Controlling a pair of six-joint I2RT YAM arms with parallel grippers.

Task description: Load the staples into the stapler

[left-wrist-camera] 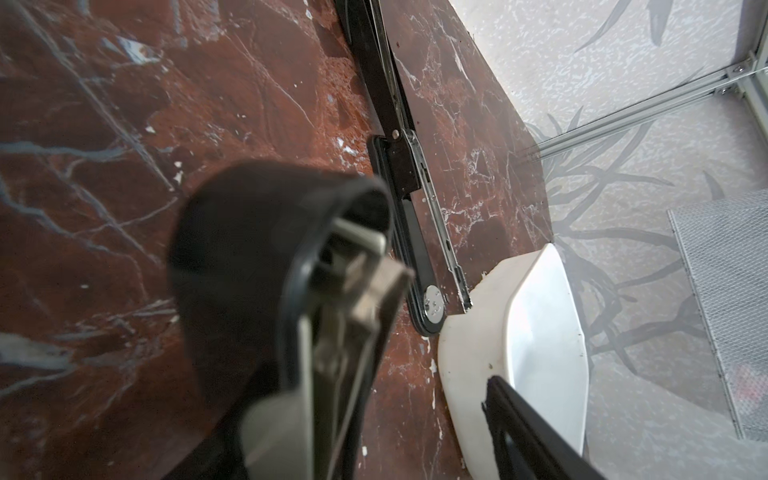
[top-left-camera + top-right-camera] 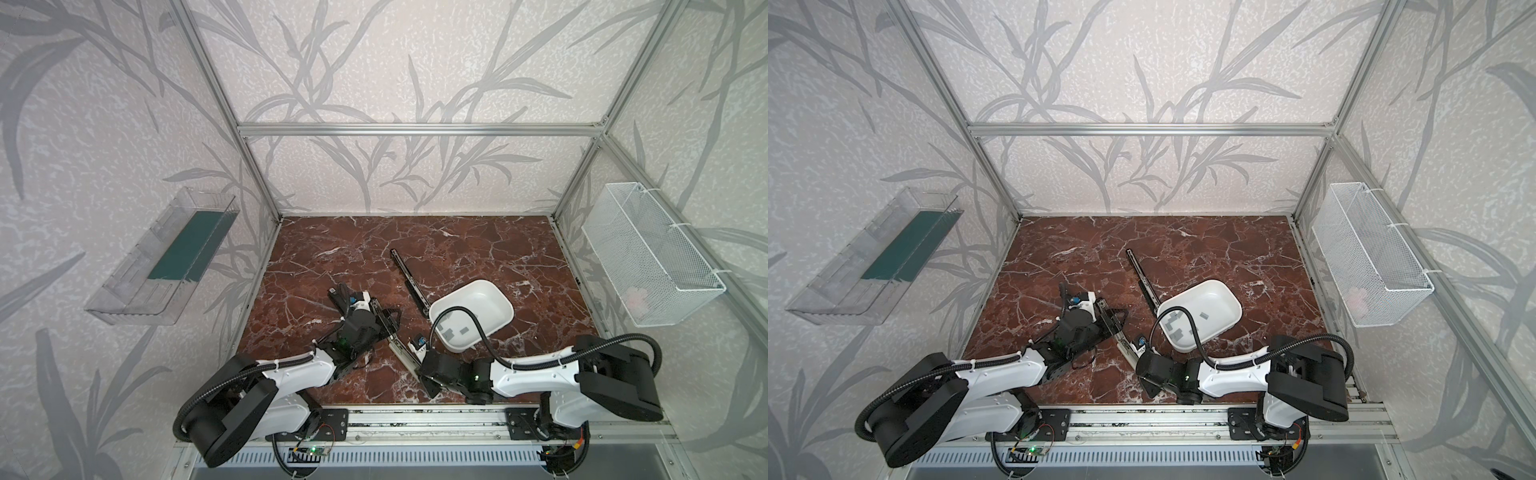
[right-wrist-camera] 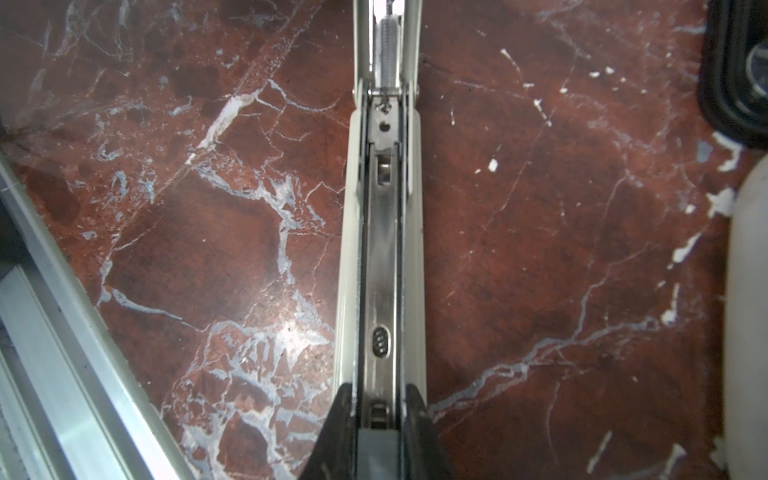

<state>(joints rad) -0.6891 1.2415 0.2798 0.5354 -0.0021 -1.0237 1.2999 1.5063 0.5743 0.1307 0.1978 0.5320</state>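
Observation:
A stapler (image 2: 401, 353) (image 2: 1125, 343) lies opened near the table's front. In the right wrist view its silver channel (image 3: 382, 249) runs straight away from my right gripper (image 3: 382, 411) (image 2: 417, 368), which is shut on its near end. Its black cover (image 1: 249, 270) is raised, and my left gripper (image 2: 387, 319) (image 2: 1115, 318) stands open around it. One finger (image 1: 523, 428) shows, apart from the cover; the other is hidden. Several grey staples (image 2: 451, 332) (image 2: 1174, 324) lie in the white bowl (image 2: 498, 299) (image 2: 1233, 303) (image 1: 478, 374) at right.
A long black stapler-like bar (image 2: 409, 282) (image 2: 1144, 282) (image 1: 399, 166) lies behind, its end touching the bowl. A clear shelf (image 2: 166, 257) hangs on the left wall. A wire basket (image 2: 652, 253) hangs on the right wall. An aluminium rail (image 3: 62, 332) borders the table's front.

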